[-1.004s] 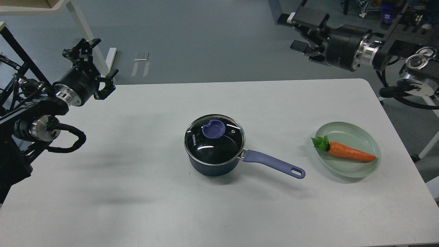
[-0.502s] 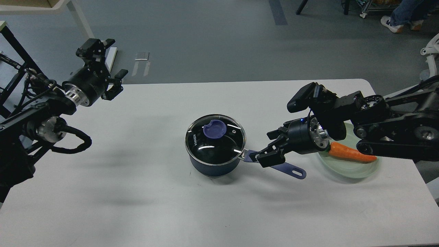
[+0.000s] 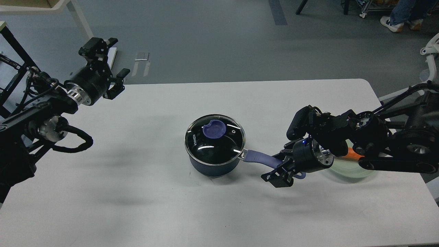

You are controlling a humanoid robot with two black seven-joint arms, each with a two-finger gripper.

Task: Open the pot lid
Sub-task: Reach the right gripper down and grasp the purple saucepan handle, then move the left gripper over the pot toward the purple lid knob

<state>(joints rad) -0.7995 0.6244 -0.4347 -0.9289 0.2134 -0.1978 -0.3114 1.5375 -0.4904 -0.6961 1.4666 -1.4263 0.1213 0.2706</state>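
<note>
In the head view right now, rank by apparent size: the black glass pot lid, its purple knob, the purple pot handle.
1. Black glass pot lid, clearly largest.
2. Purple pot handle; its far end is hidden by the right gripper, so only part shows.
3. Purple knob, smallest.

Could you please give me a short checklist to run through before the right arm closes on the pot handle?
1. Lid seated flat on the pot: ok, it sits level with its purple knob on top.
2. Right end effector lined up with the pot handle: ok, its fingers sit at the handle's far end.
3. Right end effector closed on the handle: cannot tell, the fingers are dark and overlap the handle.
4. Left end effector ready for the knob: not ok, it hangs far to the left, above the table edge.
5. Plate and carrot clear of the right arm: cannot tell, the arm hides most of both.
</note>
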